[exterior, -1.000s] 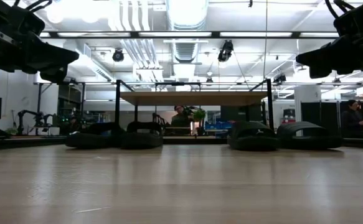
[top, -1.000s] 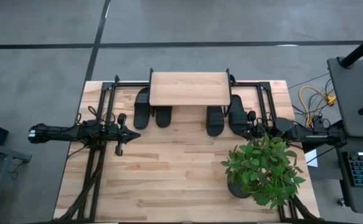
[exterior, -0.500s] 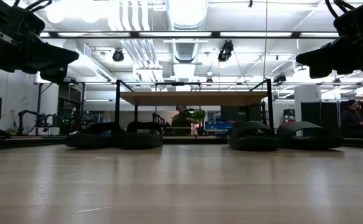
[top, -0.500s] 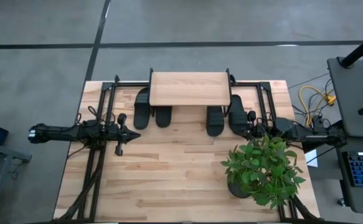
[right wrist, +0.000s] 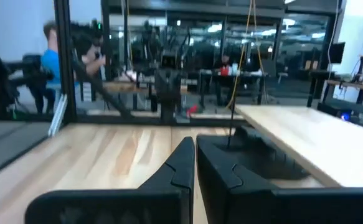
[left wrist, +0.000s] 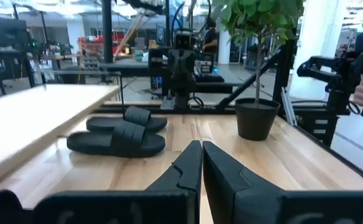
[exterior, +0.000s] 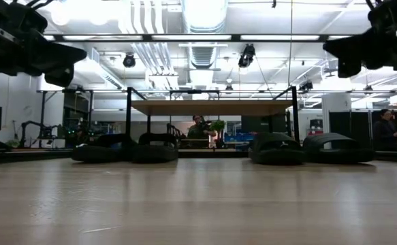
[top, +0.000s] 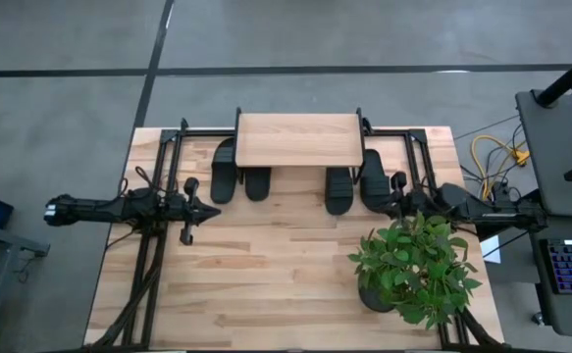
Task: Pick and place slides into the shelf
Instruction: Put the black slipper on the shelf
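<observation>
High view: four slides (top: 244, 178) lay in two pairs under and beside the shelf (top: 299, 139) at the table's (top: 266, 284) far edge, long axes running front-to-back, ends poking out toward the front. Left gripper (top: 189, 209) and right gripper (top: 399, 196) hovered beside the shelf, fingers together, holding nothing. Potted plant (top: 413, 265) sat front right; the table's middle was bare wood. Low view: a lab room lay behind.

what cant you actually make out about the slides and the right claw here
- High view: the shelf top board covers the far ends of the two inner slides.
- High view: the plant leaves overlap the right claw.
- Low view: the slides are dark silhouettes, strap detail lost.
- Right wrist view: slides under the shelf are blurred.
</observation>
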Tool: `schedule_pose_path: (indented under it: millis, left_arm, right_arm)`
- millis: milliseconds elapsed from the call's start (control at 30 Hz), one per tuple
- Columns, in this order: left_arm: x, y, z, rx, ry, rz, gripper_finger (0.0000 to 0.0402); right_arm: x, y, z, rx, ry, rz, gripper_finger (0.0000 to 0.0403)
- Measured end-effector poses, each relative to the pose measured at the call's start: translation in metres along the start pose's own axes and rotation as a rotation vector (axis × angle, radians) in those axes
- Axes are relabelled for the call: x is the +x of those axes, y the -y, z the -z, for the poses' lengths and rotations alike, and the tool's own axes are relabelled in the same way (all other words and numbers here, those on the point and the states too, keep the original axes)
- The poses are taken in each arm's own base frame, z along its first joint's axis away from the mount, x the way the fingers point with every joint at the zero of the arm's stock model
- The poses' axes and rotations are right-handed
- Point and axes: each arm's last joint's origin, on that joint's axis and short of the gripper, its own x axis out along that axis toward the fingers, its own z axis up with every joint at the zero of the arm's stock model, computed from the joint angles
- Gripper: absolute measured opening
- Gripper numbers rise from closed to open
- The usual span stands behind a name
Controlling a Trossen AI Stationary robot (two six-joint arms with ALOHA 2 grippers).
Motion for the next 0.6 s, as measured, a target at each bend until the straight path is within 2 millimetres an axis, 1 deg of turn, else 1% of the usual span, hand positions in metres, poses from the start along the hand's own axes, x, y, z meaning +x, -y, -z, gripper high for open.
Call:
schedule_pose_path:
  millis: [167, 233, 333, 433, 533, 600]
  left_arm:
    - [0.000, -0.002, -0.007, 0.084, 0.068, -0.058, 0.0000]
    - [0.000, -0.003, -0.010, 0.094, 0.097, -0.102, 0.0000]
    - [0.000, -0.003, -0.013, 0.146, 0.124, -0.126, 0.0007]
    - [0.001, -0.003, -0.015, 0.164, 0.144, -0.129, 0.0034]
    - [0.002, -0.003, -0.018, 0.155, 0.167, -0.129, 0.0072]
    - [0.002, -0.003, -0.019, 0.153, 0.185, -0.130, 0.0096]
  right_arm:
    - [0.000, 0.001, -0.009, -0.025, 0.093, 0.038, 0.0010]
    - [0.000, 0.003, -0.013, -0.025, 0.073, 0.073, 0.0019]
    - [0.001, 0.005, -0.022, -0.030, -0.014, 0.152, 0.0047]
    - [0.004, 0.008, -0.036, -0.045, -0.082, 0.195, 0.0086]
    - [0.010, 0.008, -0.054, -0.072, -0.112, 0.193, 0.0124]
    - [0.015, 0.009, -0.063, -0.099, -0.168, 0.187, 0.0144]
